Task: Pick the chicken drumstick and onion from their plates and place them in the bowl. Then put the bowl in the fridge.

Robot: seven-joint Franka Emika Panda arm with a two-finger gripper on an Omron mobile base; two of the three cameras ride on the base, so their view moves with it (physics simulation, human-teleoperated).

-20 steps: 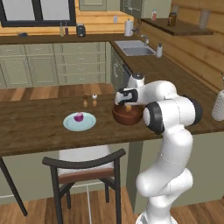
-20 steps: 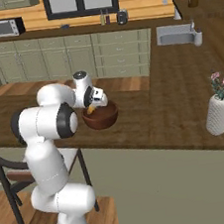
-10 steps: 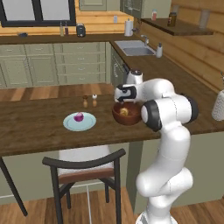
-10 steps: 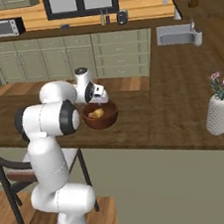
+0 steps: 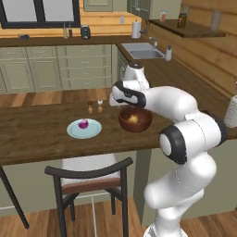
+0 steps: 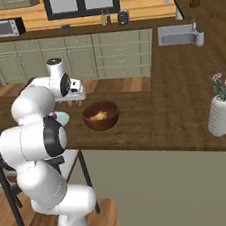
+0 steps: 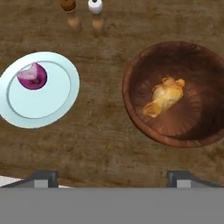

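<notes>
Hand view: end effector (image 7: 112,176) spread wide, empty, above bench (image 7: 100,144); chicken drumstick (image 7: 165,96) in bowl (image 7: 135,70), onion (image 7: 32,76) on pale blue plate (image 7: 61,105).

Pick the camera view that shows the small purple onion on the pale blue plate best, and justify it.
The hand view: it looks straight down on the small purple onion lying off-centre on the pale blue plate. In the left base view the onion is tiny; in the right base view the arm hides it.
</notes>
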